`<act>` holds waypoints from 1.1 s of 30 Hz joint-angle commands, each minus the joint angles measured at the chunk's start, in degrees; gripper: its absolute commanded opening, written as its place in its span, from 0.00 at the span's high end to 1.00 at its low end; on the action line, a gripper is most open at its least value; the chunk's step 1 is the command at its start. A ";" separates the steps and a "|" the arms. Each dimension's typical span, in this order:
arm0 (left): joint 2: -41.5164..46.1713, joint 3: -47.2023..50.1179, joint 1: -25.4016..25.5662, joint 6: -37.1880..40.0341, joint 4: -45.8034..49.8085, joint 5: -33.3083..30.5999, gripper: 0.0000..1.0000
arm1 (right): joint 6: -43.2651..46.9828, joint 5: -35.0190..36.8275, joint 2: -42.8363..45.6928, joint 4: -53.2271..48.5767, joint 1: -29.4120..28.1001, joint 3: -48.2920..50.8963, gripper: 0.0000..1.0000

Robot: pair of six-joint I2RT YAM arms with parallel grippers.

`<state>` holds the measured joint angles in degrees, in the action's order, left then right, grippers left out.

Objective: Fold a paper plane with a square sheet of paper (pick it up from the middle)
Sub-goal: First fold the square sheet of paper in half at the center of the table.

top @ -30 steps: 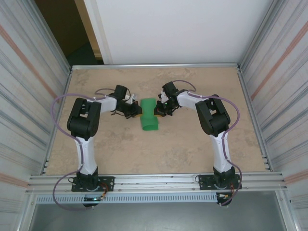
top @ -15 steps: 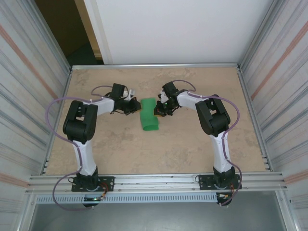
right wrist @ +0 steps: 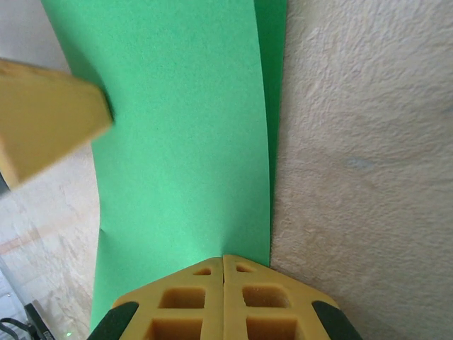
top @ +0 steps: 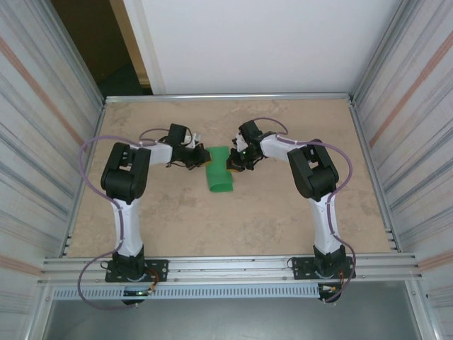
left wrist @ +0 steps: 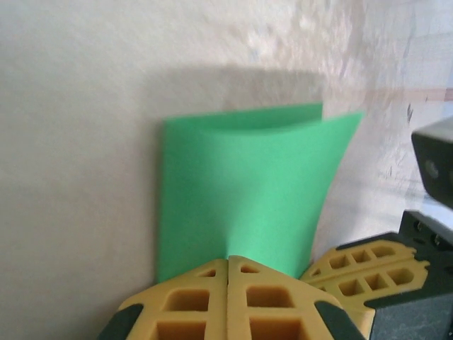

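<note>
The square sheet of paper (top: pixel 219 176) is bright green and lies folded over on itself near the middle of the table, its upper layer bowed up. In the left wrist view the paper (left wrist: pixel 241 184) shows two layers with offset far edges. My left gripper (top: pixel 200 157) is shut, its tips (left wrist: pixel 228 258) touching the paper's left edge where a short crease starts. My right gripper (top: pixel 234 161) is shut too, its tips (right wrist: pixel 224 256) resting on the paper (right wrist: pixel 184 142) near its right edge. One left finger (right wrist: pixel 42 127) shows over the far side.
The beige table (top: pixel 269 212) has free room in front of and behind the paper. Corrugated metal walls (top: pixel 403 142) close both sides, and a metal rail (top: pixel 226 268) runs along the near edge between the arm bases.
The left gripper drew back left from the paper, then returned to its left edge a little farther back. The right gripper and the paper have hardly moved.
</note>
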<state>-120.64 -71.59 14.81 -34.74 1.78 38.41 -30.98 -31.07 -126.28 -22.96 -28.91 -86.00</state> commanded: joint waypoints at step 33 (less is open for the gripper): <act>-7.54 -10.39 -4.38 -0.46 8.49 -4.94 0.99 | 1.87 12.64 -7.66 -12.87 0.17 5.95 1.00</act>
<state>-125.32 -79.85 12.99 -38.17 5.58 37.93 -30.79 -31.09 -126.23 -22.90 -28.91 -85.86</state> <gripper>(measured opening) 0.049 0.062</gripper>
